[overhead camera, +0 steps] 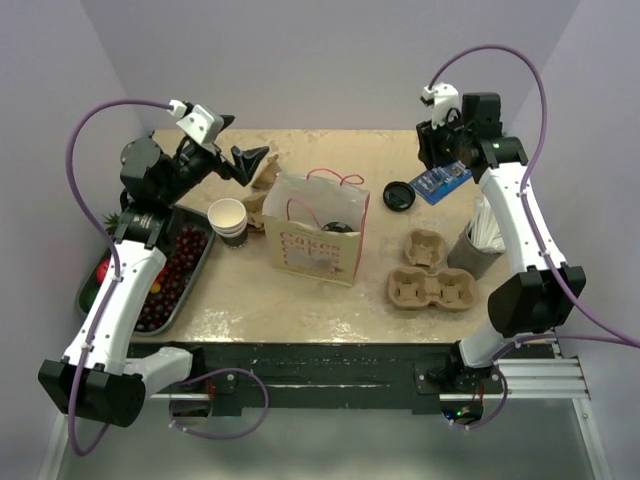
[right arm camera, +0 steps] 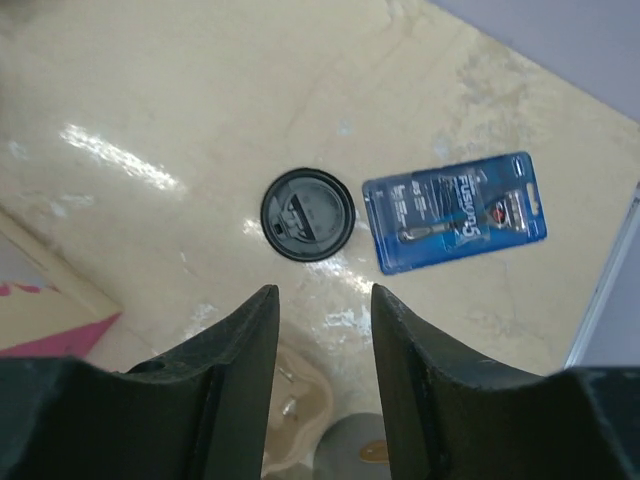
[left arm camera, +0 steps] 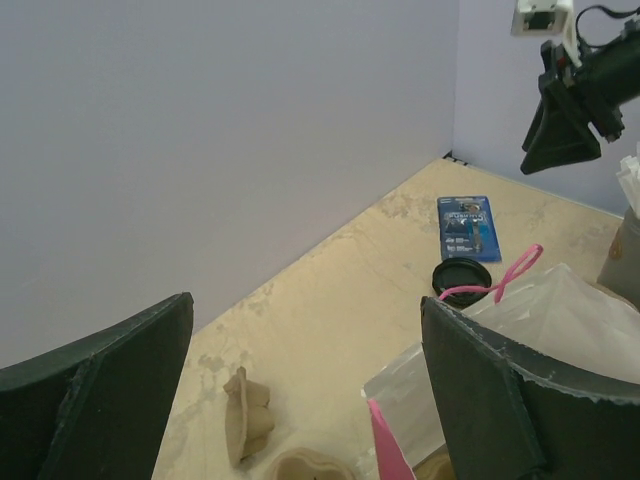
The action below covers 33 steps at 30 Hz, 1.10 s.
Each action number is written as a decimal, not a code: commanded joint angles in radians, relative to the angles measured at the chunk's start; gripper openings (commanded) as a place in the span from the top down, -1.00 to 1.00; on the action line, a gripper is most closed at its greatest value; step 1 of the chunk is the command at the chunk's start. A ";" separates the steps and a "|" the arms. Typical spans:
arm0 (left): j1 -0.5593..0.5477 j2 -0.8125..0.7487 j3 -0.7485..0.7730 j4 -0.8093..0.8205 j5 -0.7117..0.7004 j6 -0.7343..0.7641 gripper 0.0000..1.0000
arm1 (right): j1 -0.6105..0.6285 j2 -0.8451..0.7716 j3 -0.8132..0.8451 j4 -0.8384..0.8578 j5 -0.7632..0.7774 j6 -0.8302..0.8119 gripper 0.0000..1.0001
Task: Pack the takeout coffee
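A white and pink paper bag (overhead camera: 315, 240) with pink handles stands open mid-table. A dark round shape (overhead camera: 337, 226) shows inside its mouth; it looks like the black lid of the takeout coffee, and the cup wall is hidden. My left gripper (overhead camera: 252, 160) is open and empty, held in the air behind the bag's left side. In the left wrist view (left arm camera: 305, 390) the bag (left arm camera: 570, 320) lies beside its right finger. My right gripper (overhead camera: 445, 160) is open and empty above the back right. In the right wrist view (right arm camera: 325, 335) it hangs just short of a loose black lid (right arm camera: 307, 215).
Stacked lidless cups (overhead camera: 229, 220) stand left of the bag. The loose lid (overhead camera: 399, 195) and a blue razor pack (overhead camera: 441, 182) lie back right. Pulp cup carriers (overhead camera: 430, 275), a grey holder of white items (overhead camera: 478, 245), carrier pieces (overhead camera: 262, 182) and a fruit tray (overhead camera: 170, 275) are around.
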 commanded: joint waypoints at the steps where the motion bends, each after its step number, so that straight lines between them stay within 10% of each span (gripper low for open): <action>1: 0.004 -0.052 -0.042 0.126 0.023 -0.004 -1.00 | -0.004 -0.071 -0.064 -0.054 0.144 -0.067 0.12; 33: 0.006 -0.147 -0.154 0.169 0.049 0.059 -0.99 | -0.098 -0.085 -0.118 -0.332 0.343 -0.213 0.23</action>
